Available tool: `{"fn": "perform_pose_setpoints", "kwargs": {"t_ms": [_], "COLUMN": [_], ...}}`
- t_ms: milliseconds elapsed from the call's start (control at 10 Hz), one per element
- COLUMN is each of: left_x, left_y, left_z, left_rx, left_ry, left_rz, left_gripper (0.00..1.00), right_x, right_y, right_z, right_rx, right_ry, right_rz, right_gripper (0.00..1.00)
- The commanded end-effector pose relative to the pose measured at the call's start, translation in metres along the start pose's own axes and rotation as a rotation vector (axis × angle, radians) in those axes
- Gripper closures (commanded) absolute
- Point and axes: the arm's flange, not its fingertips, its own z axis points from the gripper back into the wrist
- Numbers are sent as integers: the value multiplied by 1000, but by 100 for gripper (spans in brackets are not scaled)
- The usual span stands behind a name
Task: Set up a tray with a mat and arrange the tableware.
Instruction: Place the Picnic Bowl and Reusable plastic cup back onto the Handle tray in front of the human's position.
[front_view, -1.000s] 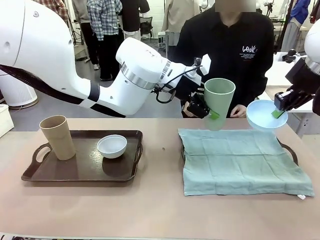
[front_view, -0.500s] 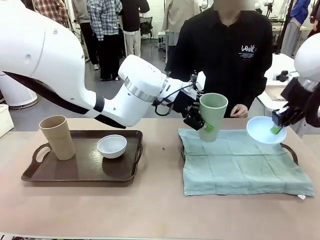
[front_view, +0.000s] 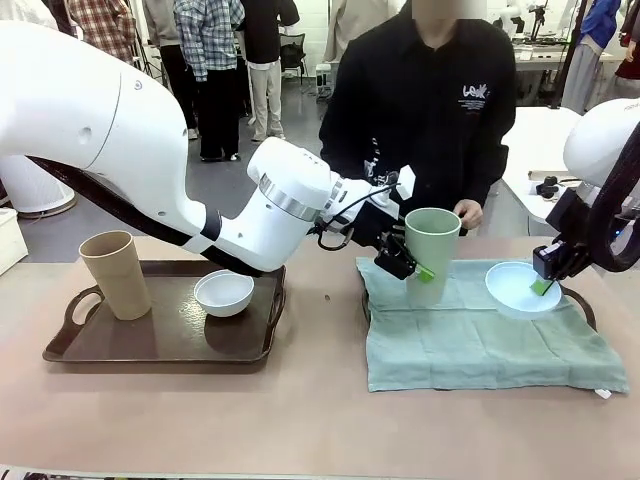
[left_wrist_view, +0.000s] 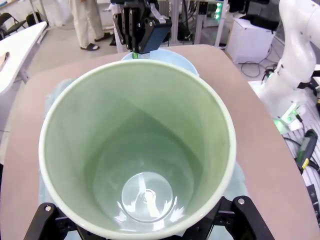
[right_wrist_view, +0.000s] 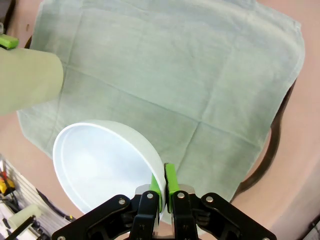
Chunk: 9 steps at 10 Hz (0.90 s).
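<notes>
Roughly: the near half and middle of the grey-green cloth mat (front_view: 480, 340) lie bare. The mat drapes over a dark tray whose handle (front_view: 585, 305) pokes out at the right. A bare strip of tan counter (front_view: 300, 420) runs along the near edge, with a bare gap between the two trays.

The left claw (front_view: 410, 268) clamps the tall pale green handleless tumbler (front_view: 432, 250) across its body, upright, at the mat's far left corner; cannot tell whether it touches the mat. It is matte and empty, with a glossy inside (left_wrist_view: 140, 150).

The right claw (front_view: 543, 284) is pressed together on the rim of the small round light blue bowl (front_view: 515, 288), tilted over the mat's far right part.

The tan handleless tumbler (front_view: 115, 272) and small round white bowl (front_view: 224, 292) stand on the dark brown handled tray (front_view: 150, 345) at left.

The white print on the person's black shirt (front_view: 472, 92) is too small to read.
</notes>
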Motion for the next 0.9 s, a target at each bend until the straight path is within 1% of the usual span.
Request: {"fn": "perform_pose_setpoints", "kwargs": {"t_ms": [0,100,200,400,500,800], "left_x": [1,-4,-8,-13,-15,-23], "left_y": [-1,-1,-2,0,0,5], "left_z": [-1,-5,-13,-23,-29,-43], "left_rx": [-2,-17,-41,-32,-28,-36], "left_ry": [-3,-45,-42,-46,-23,-5], "left_rz": [1,17,17,11,-8,-13], "left_gripper": [15,15,15,15,15,15], "right_x": [0,5,8,12,14,19], "right_y": [-1,-5,-6,-13,-15,-23], "right_z": [-2,-13,-21,-32,-37,-56], "right_rx": [2,6,20,19,15,2], "right_ry": [3,37,47,51,56,25], "right_rz": [-2,-21,-13,-14,-13,17], "right_gripper": [95,95,95,95,95,95]}}
